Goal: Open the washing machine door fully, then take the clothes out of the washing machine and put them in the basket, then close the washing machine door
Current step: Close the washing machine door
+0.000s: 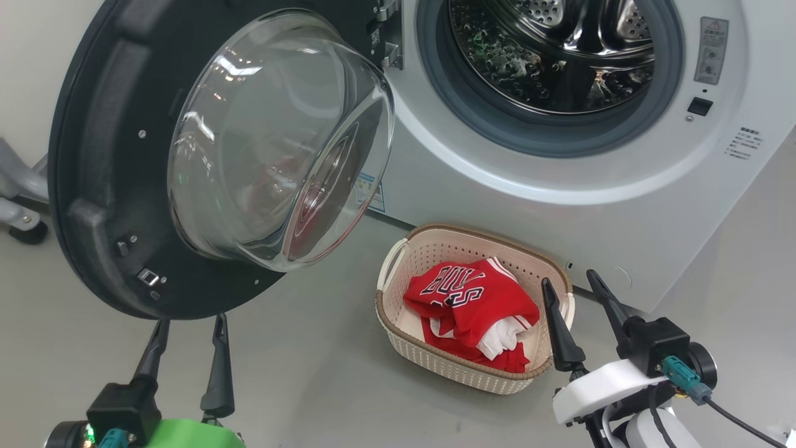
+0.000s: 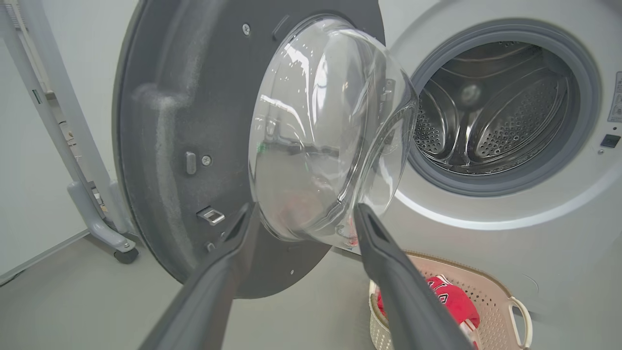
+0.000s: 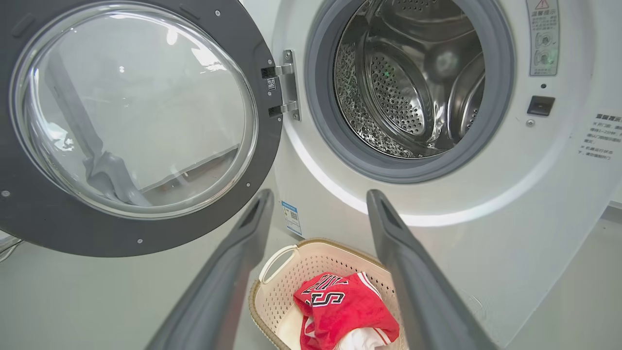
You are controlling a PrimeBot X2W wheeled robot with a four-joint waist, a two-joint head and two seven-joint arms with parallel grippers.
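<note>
The washing machine (image 1: 559, 205) stands with its door (image 1: 106, 186) swung wide open to the left; the steel drum (image 1: 553, 56) looks bare. Red and white clothes (image 1: 476, 311) with BULLS lettering lie in the cream basket (image 1: 398, 330) on the floor below the opening. My left gripper (image 1: 189, 326) hangs open just under the door's lower black rim, empty. Beside the basket's right end, my right gripper (image 1: 569, 283) stands open with nothing in it. In the left wrist view the left gripper (image 2: 303, 214) points at the door's glass bowl (image 2: 330, 131). The right gripper (image 3: 320, 199) looks over the basket (image 3: 277, 291).
A grey wheeled stand (image 1: 22, 211) sits on the floor left of the door, against the pale wall. Grey floor (image 1: 298, 373) stretches between the door and the basket. The machine's front panel rises just right of the basket.
</note>
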